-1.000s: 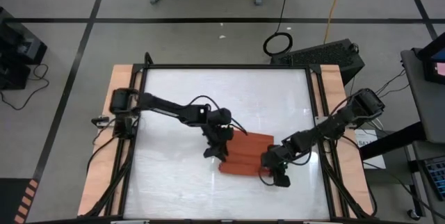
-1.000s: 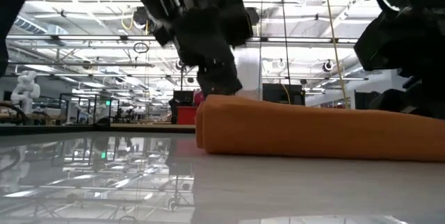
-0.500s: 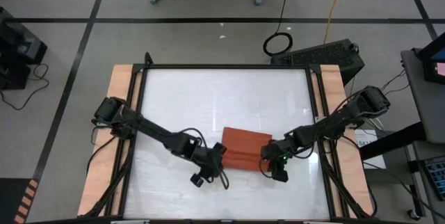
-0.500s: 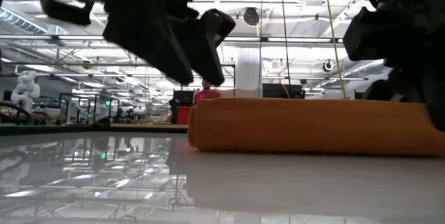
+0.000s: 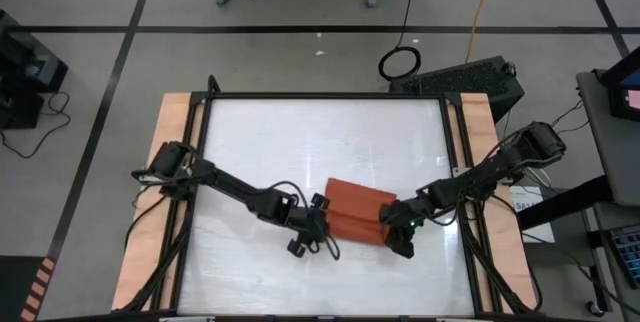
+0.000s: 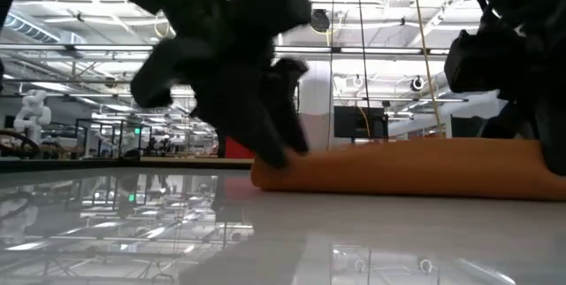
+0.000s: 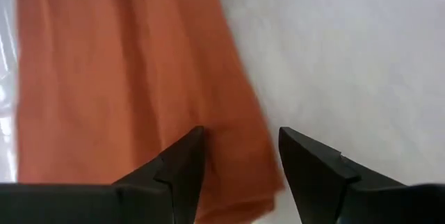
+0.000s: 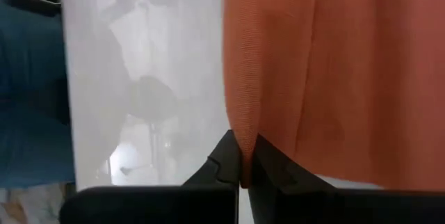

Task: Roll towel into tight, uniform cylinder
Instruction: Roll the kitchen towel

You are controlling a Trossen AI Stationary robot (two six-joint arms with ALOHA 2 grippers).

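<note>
The rust-orange towel (image 5: 355, 210) lies folded in several layers on the white table (image 5: 300, 132), a little near of the middle; in the low view (image 6: 407, 170) it is a low, flat band. My left gripper (image 5: 320, 224) is open at the towel's near left corner, one finger over the cloth and one over the bare table (image 7: 240, 165). My right gripper (image 5: 397, 232) is shut on the towel at its near right corner. My left gripper stands astride the towel's left edge (image 7: 261, 147) near the corner, slanting down from the table's left; I cannot tell whether its fingers touch the cloth. My right gripper pinches a raised fold of the towel (image 8: 242, 137) between its two fingers, at the near right corner. It comes slanting down from the table's right. The rest of the towel lies flat on the table.
Wooden rails (image 5: 175, 162) and a black frame run along the table's left and right sides. Bare white tabletop lies on the far half and to the left of the towel. A black box (image 5: 470, 80) sits beyond the far right corner.
My left gripper has left its place above the towel's near left part, swung toward the table's near edge, then come back to the towel's near left corner. The towel has turned from nearly square with the table to more tilted and lies a little farther back. My right gripper went with it.
</note>
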